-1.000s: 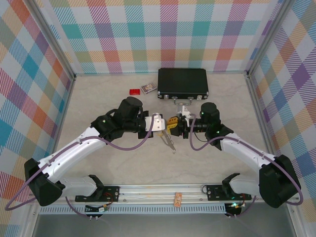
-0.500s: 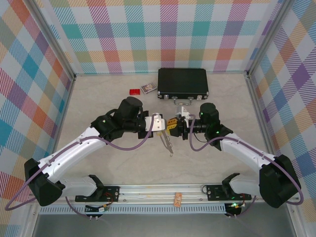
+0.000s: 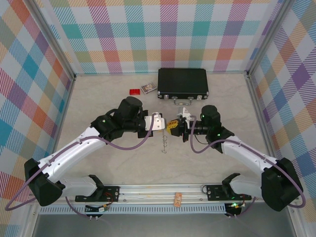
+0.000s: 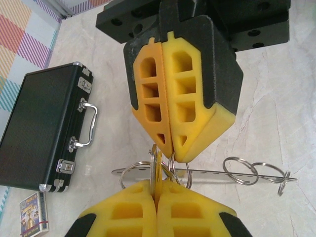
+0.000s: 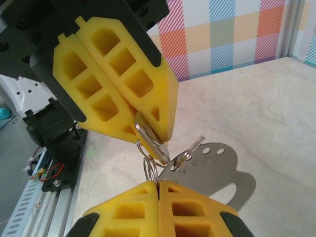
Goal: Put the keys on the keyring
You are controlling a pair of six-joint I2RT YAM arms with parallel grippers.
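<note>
Two robot arms meet over the middle of a pale worktop [image 3: 113, 163], fingertips almost touching. The left fingers [image 4: 123, 212] are pressed together, and so are the right fingers [image 5: 192, 212]. Both pairs are yellow foam pads.

Between them they hold the keyring [image 3: 165, 143], lifted off the worktop. It is a thin grey metal piece with several wire rings on it. In the overhead view it hangs down from the two sets of tips as a thin line.

In the left wrist view a flat silver strip [image 4: 207, 173] runs sideways from the grip, with loose rings [image 4: 239, 170] near its far end. The right fingers come in from the side and pinch a ring beside the left tips.

In the right wrist view the left tips clamp a flat metal piece, and the right tips nip a ring just below it. A small key can be made out among the rings.

A black case [image 3: 182, 83] lies shut at the back. A small card box [image 3: 148, 88] and a red block [image 3: 134, 92] lie to its left.
</note>
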